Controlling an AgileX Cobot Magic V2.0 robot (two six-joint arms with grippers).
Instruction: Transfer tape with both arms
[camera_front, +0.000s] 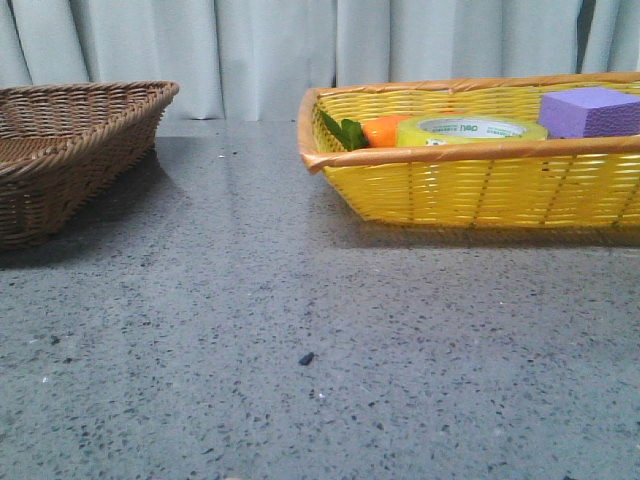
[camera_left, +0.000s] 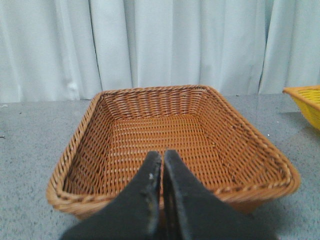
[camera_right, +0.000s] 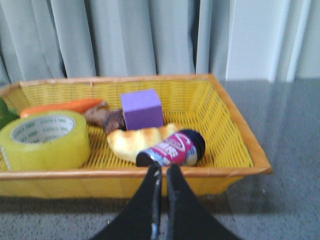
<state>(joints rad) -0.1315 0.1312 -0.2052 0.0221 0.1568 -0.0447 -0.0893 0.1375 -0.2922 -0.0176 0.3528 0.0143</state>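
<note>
Both claws are pinched shut on nothing: the right gripper (camera_right: 161, 172) sits just short of the yellow basket (camera_right: 210, 172), the left gripper (camera_left: 162, 160) before the brown wicker basket (camera_left: 260, 165). No pickup has begun, I judge. Beyond the right claw, toward ten o'clock, the tape (camera_right: 45, 140) lies flat inside the yellow basket beside the orange carrot (camera_right: 60, 106) and purple block (camera_right: 141, 109); next, that claw must spread, swing toward ten o'clock and drop over the roll's wall.
</note>
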